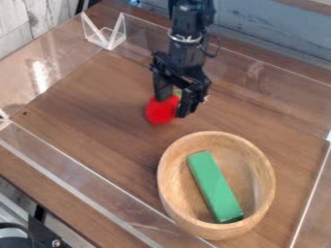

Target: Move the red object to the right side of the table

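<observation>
The red object (159, 112), a small strawberry-like toy, lies on the dark wood table (91, 107) left of centre. My gripper (177, 105) points straight down over it, its black fingers (195, 101) standing on either side of the toy's upper right part. The fingers hide part of the toy's leafy top. Whether the pads press on the toy does not show.
A round light wooden bowl (175, 155) holding a green rectangular block (214, 186) stands at the front right, close below the gripper. Low clear acrylic walls border the table, and a small clear stand (104, 31) sits at the back left.
</observation>
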Motion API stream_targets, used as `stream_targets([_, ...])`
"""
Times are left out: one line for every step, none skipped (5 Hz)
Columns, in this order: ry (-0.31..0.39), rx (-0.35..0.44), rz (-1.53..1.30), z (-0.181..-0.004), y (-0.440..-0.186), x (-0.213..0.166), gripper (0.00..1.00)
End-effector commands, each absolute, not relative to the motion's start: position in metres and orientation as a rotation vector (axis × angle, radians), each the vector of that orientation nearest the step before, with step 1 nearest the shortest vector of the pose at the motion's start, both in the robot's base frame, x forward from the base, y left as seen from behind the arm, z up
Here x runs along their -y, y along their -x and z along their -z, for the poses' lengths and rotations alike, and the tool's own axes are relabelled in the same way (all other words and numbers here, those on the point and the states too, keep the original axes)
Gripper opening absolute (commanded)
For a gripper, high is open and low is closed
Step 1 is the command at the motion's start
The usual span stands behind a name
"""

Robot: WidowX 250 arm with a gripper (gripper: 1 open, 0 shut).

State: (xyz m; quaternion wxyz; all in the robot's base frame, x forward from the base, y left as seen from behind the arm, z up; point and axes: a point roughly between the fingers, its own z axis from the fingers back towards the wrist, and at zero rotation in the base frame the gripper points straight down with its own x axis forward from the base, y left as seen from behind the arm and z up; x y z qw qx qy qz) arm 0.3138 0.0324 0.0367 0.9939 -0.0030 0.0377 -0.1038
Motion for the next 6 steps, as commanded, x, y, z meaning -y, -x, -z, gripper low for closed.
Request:
stream_targets([0.0,-0.049,0.208,-0.048,-0.319,-0.033,0.0])
stream_targets([-0.026,-0.045,0.126,-0.064,-0.331,-0.008,0.0])
stream_targets([-0.05,-0.029,0.056,-0.082,-0.346,0.023,0.0])
stream_targets([-0.065,-0.009,-0.044,-0.092,-0.357,0.062,0.0])
stream_targets([-0.077,-0.001,-0.162,-0.097,-0.363,0.096,0.0])
stream_targets([-0.07,0.002,-0.226,-0.102,-0.359,0.107,0.0])
